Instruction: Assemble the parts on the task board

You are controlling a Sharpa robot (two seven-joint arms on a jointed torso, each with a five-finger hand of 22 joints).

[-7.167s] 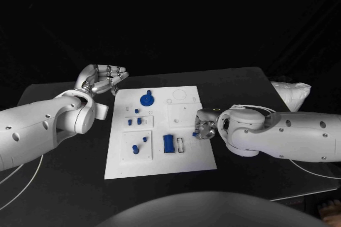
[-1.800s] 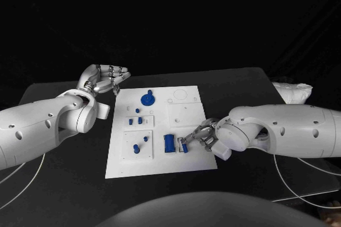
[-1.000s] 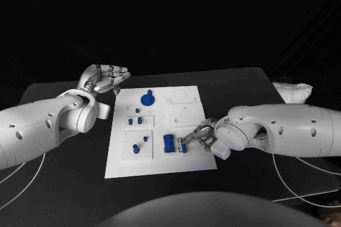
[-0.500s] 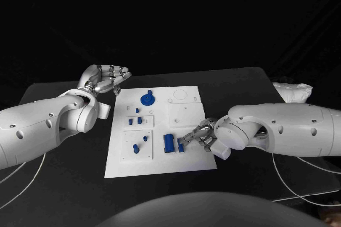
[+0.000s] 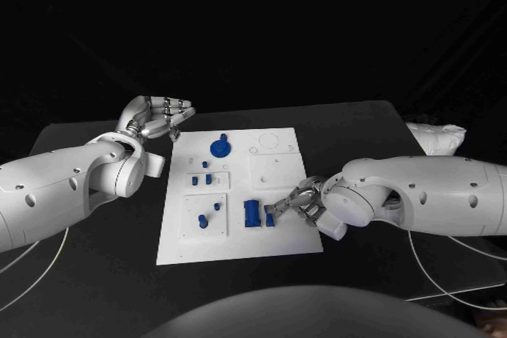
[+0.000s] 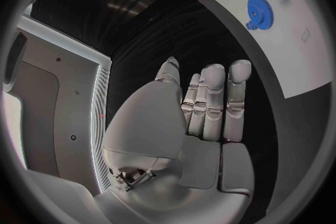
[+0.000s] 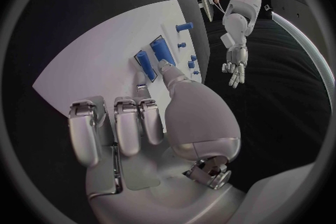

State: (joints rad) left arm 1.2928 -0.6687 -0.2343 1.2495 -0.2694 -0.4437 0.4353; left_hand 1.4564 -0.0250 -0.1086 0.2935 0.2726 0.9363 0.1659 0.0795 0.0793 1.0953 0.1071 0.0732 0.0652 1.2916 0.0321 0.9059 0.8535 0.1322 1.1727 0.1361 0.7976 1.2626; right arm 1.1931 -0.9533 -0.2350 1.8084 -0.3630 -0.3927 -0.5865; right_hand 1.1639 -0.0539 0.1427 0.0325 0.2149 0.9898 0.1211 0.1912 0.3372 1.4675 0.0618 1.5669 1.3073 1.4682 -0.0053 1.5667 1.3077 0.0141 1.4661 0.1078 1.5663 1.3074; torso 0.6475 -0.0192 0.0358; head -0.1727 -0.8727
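Lying in the middle of the frame, the task board is touched by the right hand, whose fingertip is pressed on a small blue part beside a bigger blue block. The left hand is kept at the upper left, just off the board's corner, with fingers curled on nothing.

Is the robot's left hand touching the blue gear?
No, the left hand sits off the task board's far-left corner, apart from the blue gear.

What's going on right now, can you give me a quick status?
Right hand fingertips on a blue part at task board; grip unclear. Left hand empty, fingers together, off the board's far corner. Nothing in the way.
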